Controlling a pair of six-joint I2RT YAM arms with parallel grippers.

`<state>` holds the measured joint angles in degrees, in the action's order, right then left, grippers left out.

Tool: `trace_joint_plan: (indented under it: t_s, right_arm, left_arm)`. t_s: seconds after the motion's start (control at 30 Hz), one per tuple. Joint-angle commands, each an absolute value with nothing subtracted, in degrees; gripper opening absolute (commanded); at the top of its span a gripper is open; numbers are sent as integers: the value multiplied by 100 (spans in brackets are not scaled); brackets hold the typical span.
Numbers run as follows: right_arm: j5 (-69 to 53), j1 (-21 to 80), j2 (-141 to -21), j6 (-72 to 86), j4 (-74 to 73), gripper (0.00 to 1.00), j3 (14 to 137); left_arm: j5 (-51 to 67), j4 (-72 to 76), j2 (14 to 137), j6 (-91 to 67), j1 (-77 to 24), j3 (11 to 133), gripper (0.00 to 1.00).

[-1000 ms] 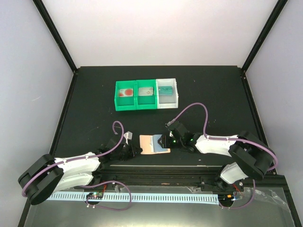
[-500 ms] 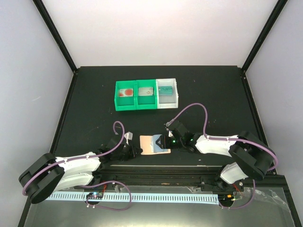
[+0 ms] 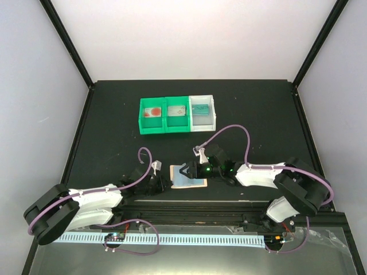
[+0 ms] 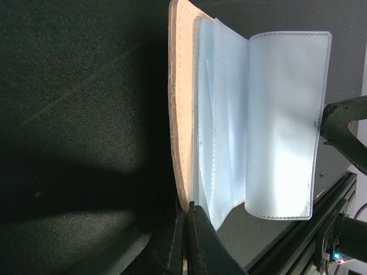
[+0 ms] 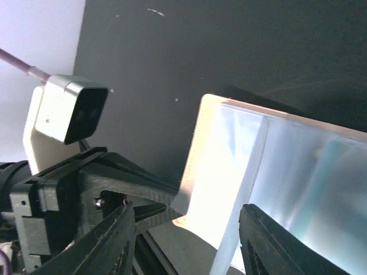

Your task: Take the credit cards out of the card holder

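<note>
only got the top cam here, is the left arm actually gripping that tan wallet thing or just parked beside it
Observer: Gripping. In the left wrist view the left gripper has its jaws shut on the cover edge of the tan leather-like folding card holder.
Operator: ok and the right one, has it got a page
Observer: No. In the right wrist view the right gripper has its jaws open, with an edge of the translucent blue-grey plastic sleeves in the gap, not clamped.
Operator: any card in there
Observer: None shows through the sleeves facing the left wrist camera; the inner ones I cannot tell.
</note>
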<state>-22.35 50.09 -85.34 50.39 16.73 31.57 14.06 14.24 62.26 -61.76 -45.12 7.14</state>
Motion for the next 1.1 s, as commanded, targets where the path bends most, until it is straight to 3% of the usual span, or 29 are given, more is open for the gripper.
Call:
trace_joint_plan:
  t_s: [0.0, 0.17, 0.37, 0.8, 1.07]
  right_arm:
    - [-2717, 5008, -8733, 5165, 2387, 50, 3087]
    - [-2484, 5010, -8571, 4869, 1809, 50, 3161]
    - [-1605, 5000, -8054, 4417, 728, 50, 3217]
    - [-3142, 4995, -8827, 5223, 2665, 54, 3082]
    - [-2976, 5001, -8751, 4947, 2192, 54, 3158]
  left_arm:
    - [1344, 1555, 6217, -6213, -4572, 844, 3]
    - [1280, 1379, 6078, -6236, -4571, 803, 9]
    - [1222, 1343, 5953, -6249, -4570, 749, 7]
    - [1259, 1409, 5937, -6249, -4587, 741, 2]
    - [1212, 1351, 5868, -6258, -4601, 738, 2]
